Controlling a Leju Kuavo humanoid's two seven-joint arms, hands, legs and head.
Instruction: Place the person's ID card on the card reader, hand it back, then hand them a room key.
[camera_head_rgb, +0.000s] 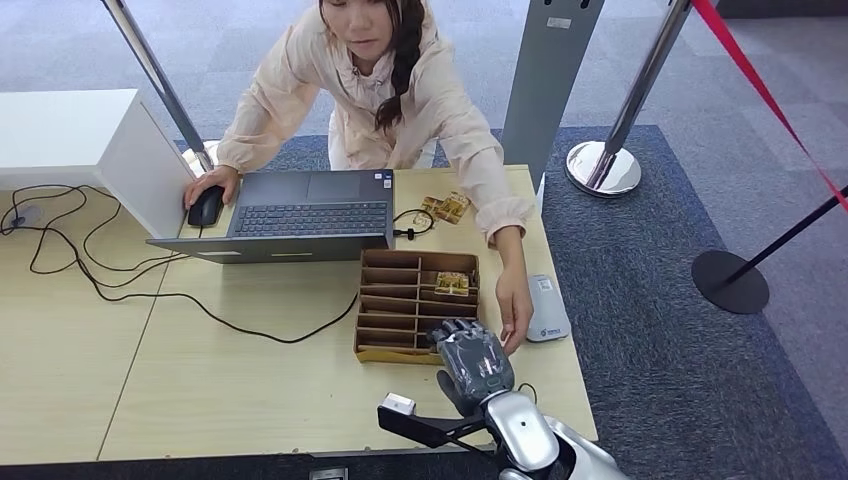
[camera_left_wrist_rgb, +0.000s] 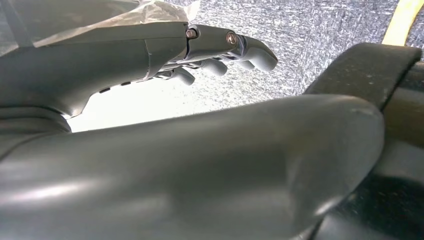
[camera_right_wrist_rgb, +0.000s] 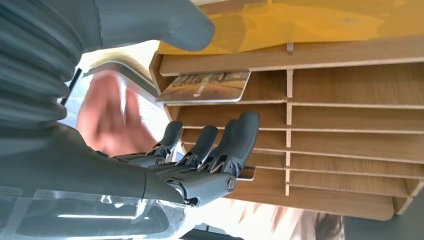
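Lt wood desk (camera_head_rgb: 250, 400), grey-blue carpet (camera_head_rgb: 700, 380), chrome stanchions (camera_head_rgb: 603, 165) w/ red belt (camera_head_rgb: 760, 85), white cabinet (camera_head_rgb: 70, 135).

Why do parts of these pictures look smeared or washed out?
Right wrist view: the person's hand is smeared by motion beside the right hand, while the wooden organizer stays sharp. Left wrist view: bright glare whitens the gap under the left hand. Head view: evenly lit and clear.

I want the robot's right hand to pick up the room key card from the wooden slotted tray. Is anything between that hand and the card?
Nothing visible. The right hand hovers over the tray; the card lies bare beyond its fingertips. The person's hand is beside the tray.
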